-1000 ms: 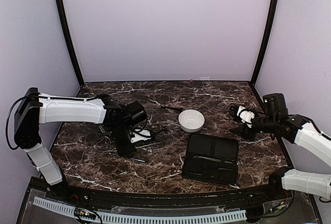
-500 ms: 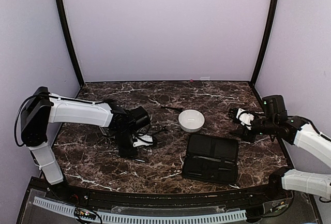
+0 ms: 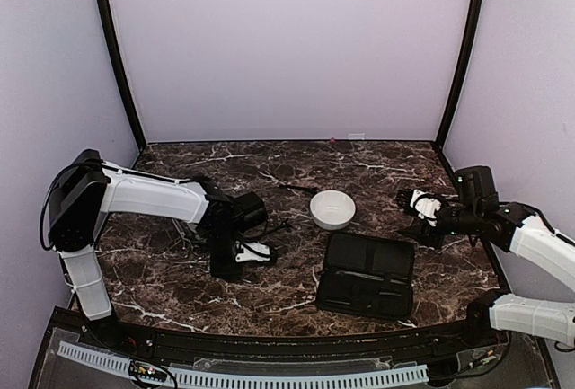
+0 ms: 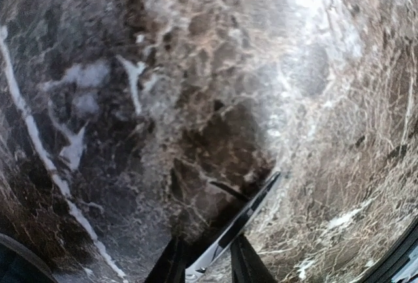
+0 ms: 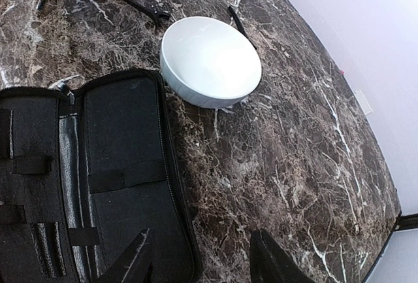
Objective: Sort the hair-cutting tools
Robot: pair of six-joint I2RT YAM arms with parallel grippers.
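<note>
Marble tabletop (image 3: 377, 160) is carrying a white bowl (image 3: 332, 209). Left of the bowl and nearer, the left gripper (image 4: 209, 266) is pointing down, its fingers (image 4: 247, 268) flanking a slim silvery tool (image 4: 247, 212); whether they are pinching it I cannot tell. Right of the bowl, the right gripper (image 5: 202, 263) is hovering, fingers apart and empty, above a black case (image 5: 124, 185).

my counter (image 3: 269, 160) is dark brown marble veined with white, catching a soft glare from overhead. pale lilac walls (image 3: 287, 48) close me in on three sides, and black poles (image 3: 116, 57) stand at both back corners.
</note>
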